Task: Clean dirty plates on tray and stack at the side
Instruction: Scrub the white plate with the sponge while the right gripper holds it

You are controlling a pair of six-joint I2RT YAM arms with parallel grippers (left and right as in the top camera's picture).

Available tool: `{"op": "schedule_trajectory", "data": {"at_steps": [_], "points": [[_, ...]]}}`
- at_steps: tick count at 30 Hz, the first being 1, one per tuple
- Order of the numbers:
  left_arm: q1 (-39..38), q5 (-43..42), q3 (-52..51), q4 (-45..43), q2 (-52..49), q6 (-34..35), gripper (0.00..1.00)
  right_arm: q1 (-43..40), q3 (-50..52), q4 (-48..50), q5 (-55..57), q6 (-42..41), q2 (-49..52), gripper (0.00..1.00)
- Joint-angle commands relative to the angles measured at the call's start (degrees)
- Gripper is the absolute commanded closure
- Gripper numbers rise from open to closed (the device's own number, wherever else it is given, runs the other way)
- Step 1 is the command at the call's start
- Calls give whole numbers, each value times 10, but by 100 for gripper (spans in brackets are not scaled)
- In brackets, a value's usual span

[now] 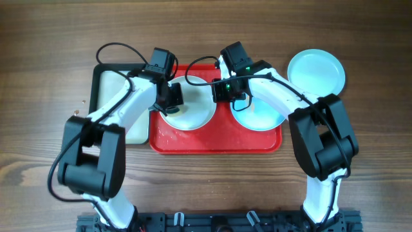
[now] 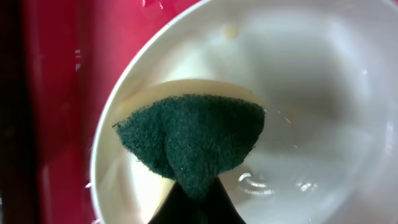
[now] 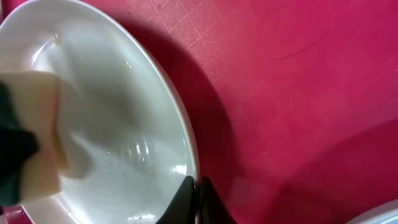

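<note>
Overhead: the red tray (image 1: 215,143) carries the white plate (image 1: 196,116) and one turquoise plate (image 1: 261,117). A second turquoise plate (image 1: 315,69) lies on the table (image 1: 367,161) beside it.

Left wrist: the left gripper (image 2: 191,190) pinches a fibrous green sponge (image 2: 193,140) inside the white plate.

Right wrist: the right gripper (image 3: 194,186) clamps that plate's rim.

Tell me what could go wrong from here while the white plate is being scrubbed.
1. The right gripper pinches only the thin rim of the white plate, which looks wet; scrubbing pressure might make it slip free.
2. The left gripper holds the sponge by a small folded pinch; it may twist out.
3. If freed, the plate could slide across the tray into the blue plate beside it.
</note>
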State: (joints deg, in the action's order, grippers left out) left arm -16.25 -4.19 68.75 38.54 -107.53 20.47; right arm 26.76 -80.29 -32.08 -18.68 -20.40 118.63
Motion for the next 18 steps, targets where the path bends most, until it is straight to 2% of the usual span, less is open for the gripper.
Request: {"op": "schedule_trajectory", "data": {"at_steps": [1, 8, 18], "points": [[-4, -14, 5, -19, -33, -7, 96, 5, 2, 3, -14, -6, 10, 96], [-4, -35, 5, -65, -86, -5, 96, 6, 2, 3, -14, -5, 10, 96], [-5, -186, 5, -111, -96, -3, 96, 60, 2, 25, -14, 24, 10, 96]]}}
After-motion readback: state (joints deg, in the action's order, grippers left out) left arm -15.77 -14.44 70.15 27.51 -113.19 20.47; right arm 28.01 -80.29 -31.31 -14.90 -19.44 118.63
